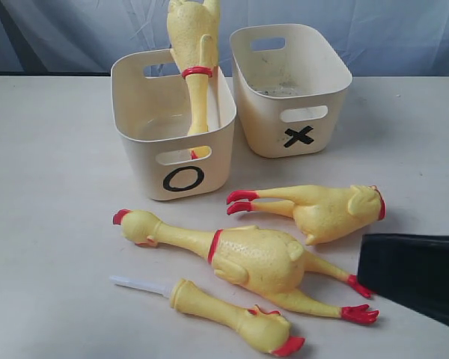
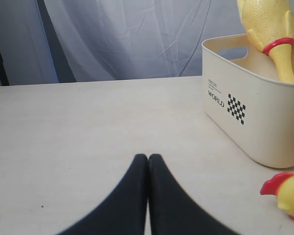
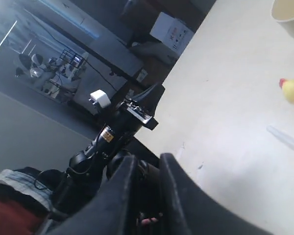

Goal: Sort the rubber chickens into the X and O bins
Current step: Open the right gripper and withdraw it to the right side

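Surface: cream matte tabletop (image 1: 52, 224); pale grey-blue curtain (image 1: 75, 30) across the top of the exterior view.

Bins: cream plastic tub with a black O (image 1: 135, 149), upper left of centre. Cream plastic tub with a black X (image 1: 258, 127) just beside it on the right, a little higher in frame.

Chicken 1: yellow bumpy rubber chicken with a red neck band (image 1: 194, 37), head down inside the O tub, body poking above the rim to the top edge.

Chicken 2: yellow rubber chicken with red feet (image 1: 322, 209), lying on the table right of centre, below the X tub; feet point left, headless neck end right.

Chicken 3: largest yellow rubber chicken (image 1: 258, 258), lying across the centre below the O tub; red-combed head left, feet lower right.

Chicken 4: torn-off head and neck of a yellow rubber chicken (image 1: 224, 314), bottom centre, just below chicken 3; white tube (image 1: 138, 284) sticks out to the left.

Left gripper (image 2: 148, 157): black fingers pressed together, clenched on nothing, over bare table.

Right gripper (image 3: 148, 157): black fingers parted by a narrow gap, nothing between them. Black block of the right arm (image 1: 411, 277) at the lower right edge of the exterior view, near chicken 3's feet
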### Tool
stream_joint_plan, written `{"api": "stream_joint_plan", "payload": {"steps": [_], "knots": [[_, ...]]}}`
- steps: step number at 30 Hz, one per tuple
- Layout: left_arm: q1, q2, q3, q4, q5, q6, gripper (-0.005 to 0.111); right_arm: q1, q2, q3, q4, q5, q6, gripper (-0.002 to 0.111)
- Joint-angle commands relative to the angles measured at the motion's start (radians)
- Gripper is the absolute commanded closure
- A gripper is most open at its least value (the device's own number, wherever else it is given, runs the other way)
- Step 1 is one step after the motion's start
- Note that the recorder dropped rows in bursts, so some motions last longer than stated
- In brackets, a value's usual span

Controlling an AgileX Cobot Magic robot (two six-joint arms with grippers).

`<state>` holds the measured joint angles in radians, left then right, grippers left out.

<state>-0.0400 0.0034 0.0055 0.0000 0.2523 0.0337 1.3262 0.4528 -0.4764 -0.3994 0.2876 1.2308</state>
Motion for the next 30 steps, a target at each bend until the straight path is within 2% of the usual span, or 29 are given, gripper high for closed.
{"api": "stream_joint_plan", "payload": {"steps": [1,10,13,15,18,20,22,25,28,30], "knots": [[-0.003,-0.003,-0.006,0.0,-0.013,-0.006,0.107,0.0,-0.001,0.003,-0.05,0.01,-0.187,0.092],[-0.003,-0.003,-0.006,0.0,-0.013,-0.006,0.107,0.0,-0.001,0.003,-0.248,0.296,-0.78,0.092],[-0.003,-0.003,-0.006,0.0,-0.013,-0.006,0.107,0.0,-0.001,0.003,-0.347,0.417,-0.883,0.092],[-0.003,-0.003,-0.006,0.0,-0.013,-0.006,0.107,0.0,-0.001,0.003,-0.35,0.492,-0.878,0.092],[-0.003,-0.003,-0.006,0.0,-0.013,-0.006,0.107,0.0,0.001,0.001,-0.254,0.622,-0.793,0.092],[-0.003,-0.003,-0.006,0.0,-0.013,-0.006,0.107,0.0,0.006,-0.042,-0.149,0.655,-0.602,0.092],[-0.003,-0.003,-0.006,0.0,-0.013,-0.006,0.107,0.001,0.014,-0.074,-0.081,0.626,-0.478,0.092],[-0.003,-0.003,-0.006,0.0,-0.013,-0.006,0.107,0.001,0.021,-0.098,0.01,0.552,-0.441,0.092],[-0.003,-0.003,-0.006,0.0,-0.013,-0.006,0.107,0.001,0.021,-0.1,0.106,0.476,-0.426,0.092],[-0.003,-0.003,-0.006,0.0,-0.013,-0.006,0.107,0.001,0.021,-0.1,0.138,0.459,-0.489,0.092]]}}
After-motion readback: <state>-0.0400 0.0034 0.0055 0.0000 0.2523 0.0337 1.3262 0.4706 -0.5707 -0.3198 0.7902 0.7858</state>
